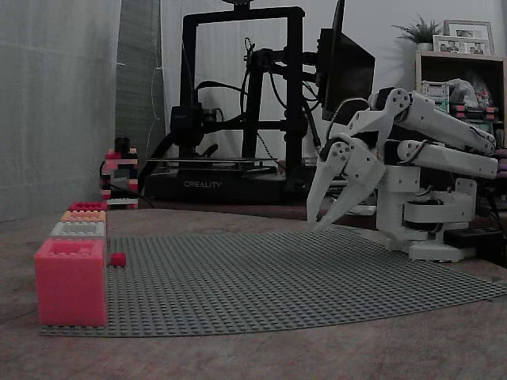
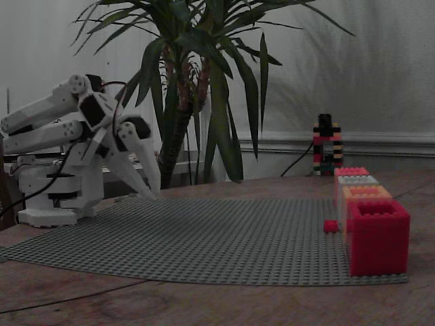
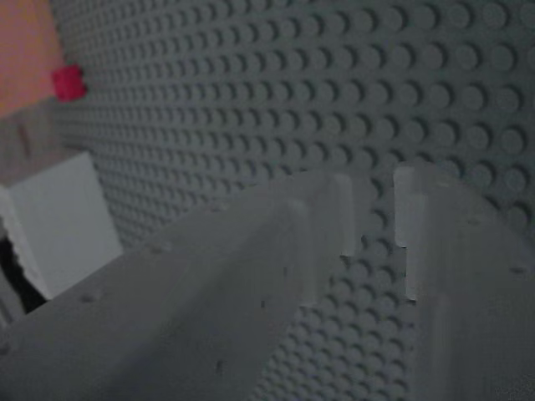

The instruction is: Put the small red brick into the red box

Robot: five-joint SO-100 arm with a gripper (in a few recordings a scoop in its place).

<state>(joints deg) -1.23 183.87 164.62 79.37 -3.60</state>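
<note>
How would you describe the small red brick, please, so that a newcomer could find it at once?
Start at the grey studded baseplate and follow it to the row of toy-brick boxes along one edge. Beside the nearest pink-red box in a fixed view, the small red brick sits alone on the plate. It is far smaller than any box.
</note>
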